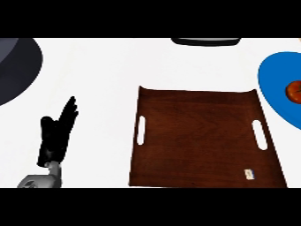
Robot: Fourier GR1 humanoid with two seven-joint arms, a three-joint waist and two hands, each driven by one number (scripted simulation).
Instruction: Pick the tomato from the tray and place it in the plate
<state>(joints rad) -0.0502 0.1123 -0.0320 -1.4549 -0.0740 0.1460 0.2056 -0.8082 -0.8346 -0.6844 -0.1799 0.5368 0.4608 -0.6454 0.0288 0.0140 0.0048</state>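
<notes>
The round red tomato (300, 92) with its green stem lies on the blue round plate (278, 84), just right of the dark brown wooden tray (201, 132) with two slotted handles — the tray's board holds only a small pale label. Left of the tray, apart from it, the black left hand (56, 132) rests on the white desk (100, 75), fingers straight and released, grasping nothing.

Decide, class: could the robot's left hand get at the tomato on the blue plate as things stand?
Probably not easily. The left hand rests open at the view's left, while the tomato lies on the blue plate at far right, with the whole brown tray between them.
</notes>
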